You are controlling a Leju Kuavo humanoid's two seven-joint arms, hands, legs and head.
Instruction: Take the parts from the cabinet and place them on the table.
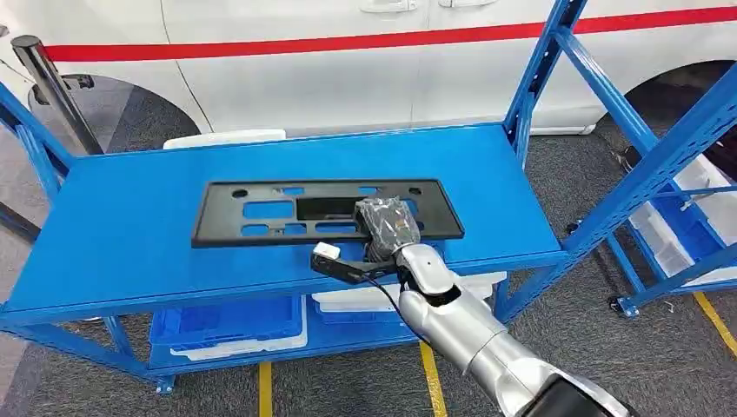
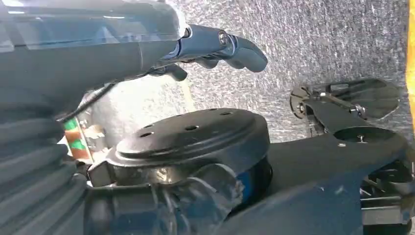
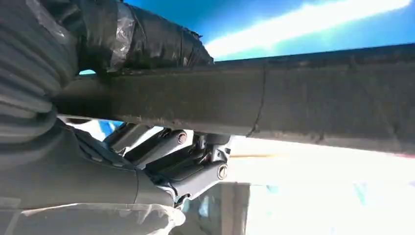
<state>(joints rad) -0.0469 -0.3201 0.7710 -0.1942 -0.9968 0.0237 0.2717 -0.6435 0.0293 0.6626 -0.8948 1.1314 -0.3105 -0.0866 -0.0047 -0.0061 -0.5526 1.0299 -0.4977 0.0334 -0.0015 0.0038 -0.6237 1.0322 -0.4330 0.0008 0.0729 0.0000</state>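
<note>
The left hand [image 2: 215,46] hangs over the grey floor [image 2: 318,44] with its fingers open and nothing in them. A flat black part [image 1: 261,211] is held up above the blue shelf [image 1: 113,234]. The right hand [image 1: 388,228] holds the part's front edge, fingers on top and thumb [image 3: 195,166] under it.
</note>
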